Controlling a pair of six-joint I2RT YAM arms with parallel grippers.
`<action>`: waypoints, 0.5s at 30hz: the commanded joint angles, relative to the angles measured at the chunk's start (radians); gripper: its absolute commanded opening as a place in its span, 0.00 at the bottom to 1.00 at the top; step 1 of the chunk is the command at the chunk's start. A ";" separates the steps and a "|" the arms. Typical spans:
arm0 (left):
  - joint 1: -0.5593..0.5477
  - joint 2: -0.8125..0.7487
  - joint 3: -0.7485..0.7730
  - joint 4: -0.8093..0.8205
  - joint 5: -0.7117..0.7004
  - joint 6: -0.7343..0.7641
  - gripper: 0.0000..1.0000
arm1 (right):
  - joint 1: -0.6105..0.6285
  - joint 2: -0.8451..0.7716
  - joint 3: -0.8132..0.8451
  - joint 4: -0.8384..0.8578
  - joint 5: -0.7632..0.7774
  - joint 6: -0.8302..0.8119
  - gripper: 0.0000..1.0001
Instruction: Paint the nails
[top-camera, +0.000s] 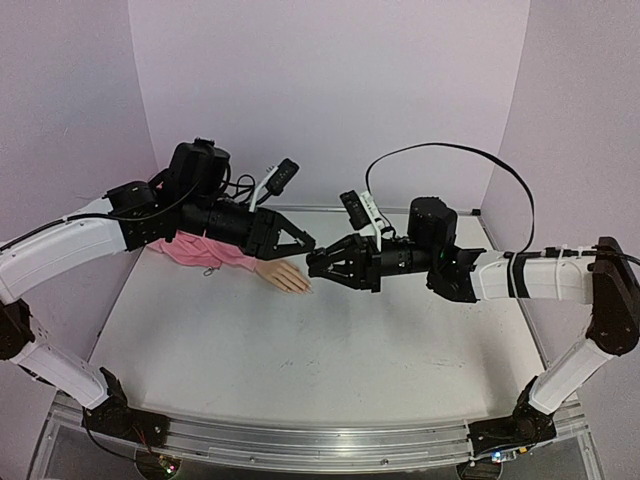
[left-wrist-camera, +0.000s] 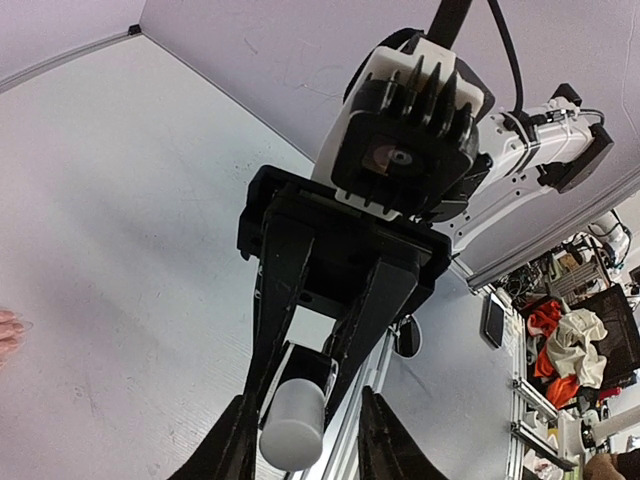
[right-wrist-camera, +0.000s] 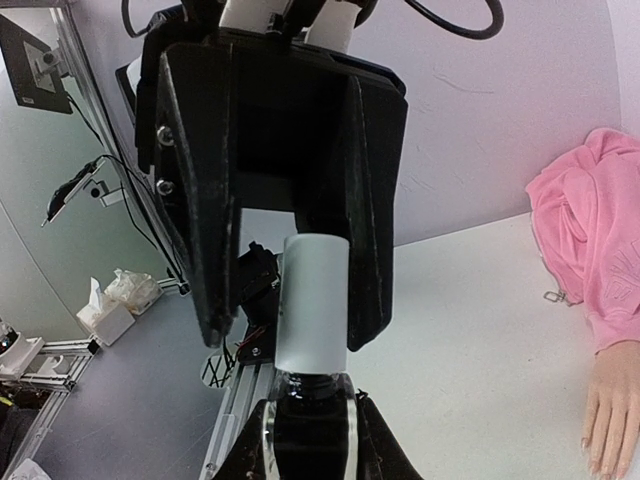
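The beige mannequin hand (top-camera: 286, 277) lies on the table with its pink sleeve (top-camera: 203, 250). Its nails (right-wrist-camera: 598, 466) are pale at the fingertips, and they also peek in at the left wrist view's edge (left-wrist-camera: 8, 326). My right gripper (right-wrist-camera: 312, 410) is shut on a dark glass polish bottle (right-wrist-camera: 312, 440) and holds it in the air just right of the hand. The bottle's pale cap (right-wrist-camera: 315, 300) points at my left gripper (left-wrist-camera: 305, 402). Those jaws stand open around the cap (left-wrist-camera: 293, 425), with a gap showing on one side. The two grippers meet tip to tip (top-camera: 312, 258).
A white table (top-camera: 300, 350) spreads under the arms, with lilac walls behind and at both sides. The aluminium rail (top-camera: 300, 440) with the arm bases runs along the near edge. A black cable (top-camera: 500, 170) loops above the right arm.
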 joint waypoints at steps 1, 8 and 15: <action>0.007 0.004 0.062 0.005 -0.015 0.013 0.33 | -0.002 -0.001 0.057 0.047 -0.030 -0.012 0.00; 0.011 0.006 0.063 0.004 -0.023 0.011 0.28 | -0.002 0.000 0.054 0.046 -0.036 -0.012 0.00; 0.013 0.008 0.069 0.000 -0.034 0.008 0.17 | -0.002 0.001 0.054 0.039 -0.037 -0.023 0.00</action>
